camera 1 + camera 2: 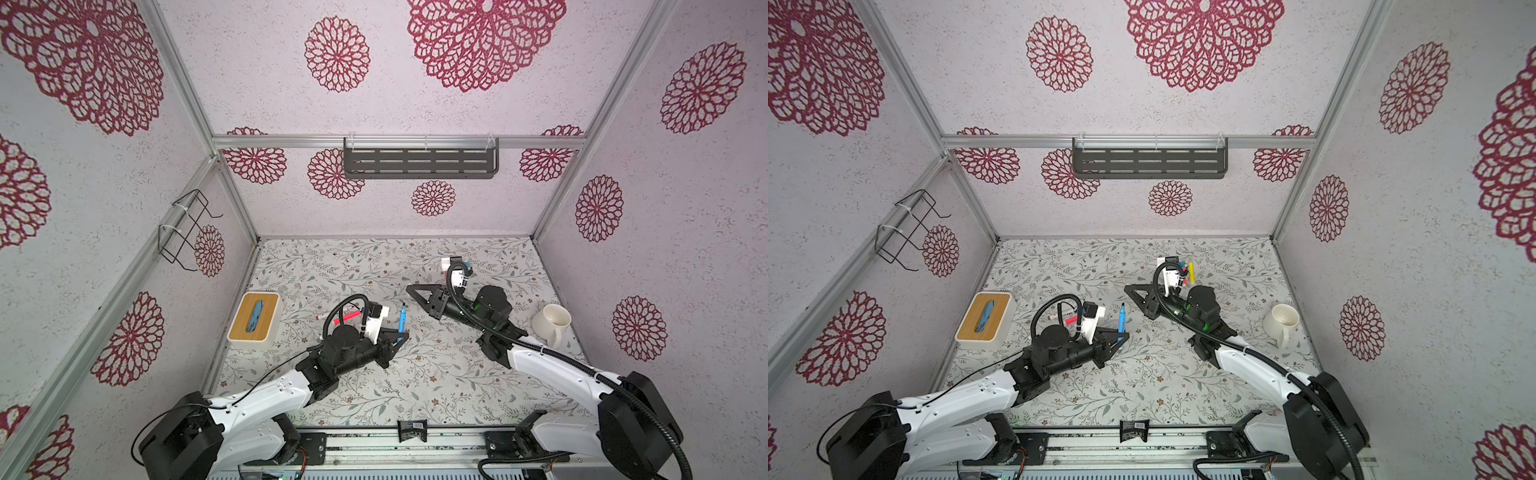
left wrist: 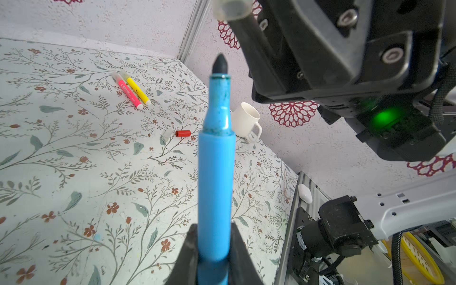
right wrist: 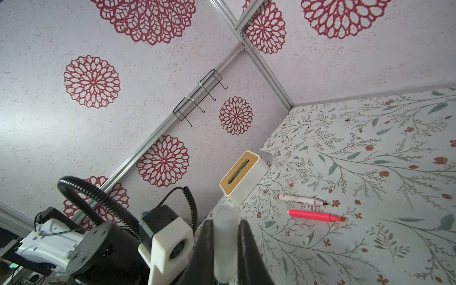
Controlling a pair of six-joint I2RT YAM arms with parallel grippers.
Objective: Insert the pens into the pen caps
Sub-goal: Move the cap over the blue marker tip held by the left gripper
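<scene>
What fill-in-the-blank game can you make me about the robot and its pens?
The held pen in the left tool has a ____ barrel. The right tool grips a clear pen cap, while the loose cap nearest the white mug is ____. The slim pen lying beside the yellow pen is ____.
Missing words: blue; red; pink.
</scene>
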